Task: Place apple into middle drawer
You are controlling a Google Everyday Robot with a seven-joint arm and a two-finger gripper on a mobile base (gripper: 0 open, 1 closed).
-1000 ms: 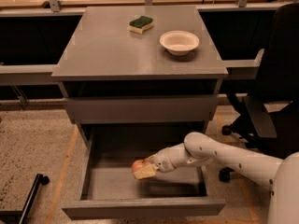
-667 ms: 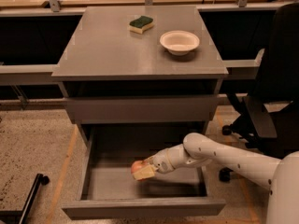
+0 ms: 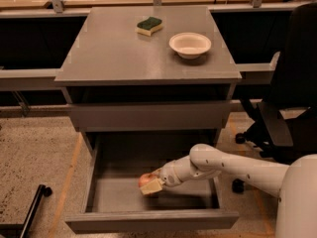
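Gripper [image 3: 151, 184] on the white arm [image 3: 233, 165] reaches from the right into the pulled-out middle drawer [image 3: 148, 221]. Its fingers are clamped on the apple [image 3: 145, 178], low over the floor near the middle (touching or not, can't tell). Up on the cabinet top [image 3: 109, 48]: sponge [image 3: 149, 26] & white bowl [image 3: 190, 44], set apart.

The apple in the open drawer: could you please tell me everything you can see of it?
The apple is small, round and reddish with smooth skin; only its upper part shows. The gripper, reaching in from the right, is closed on it, a pale finger crossing its lower front. It is low inside the open middle drawer, near the floor's centre; whether it touches the floor cannot be told.
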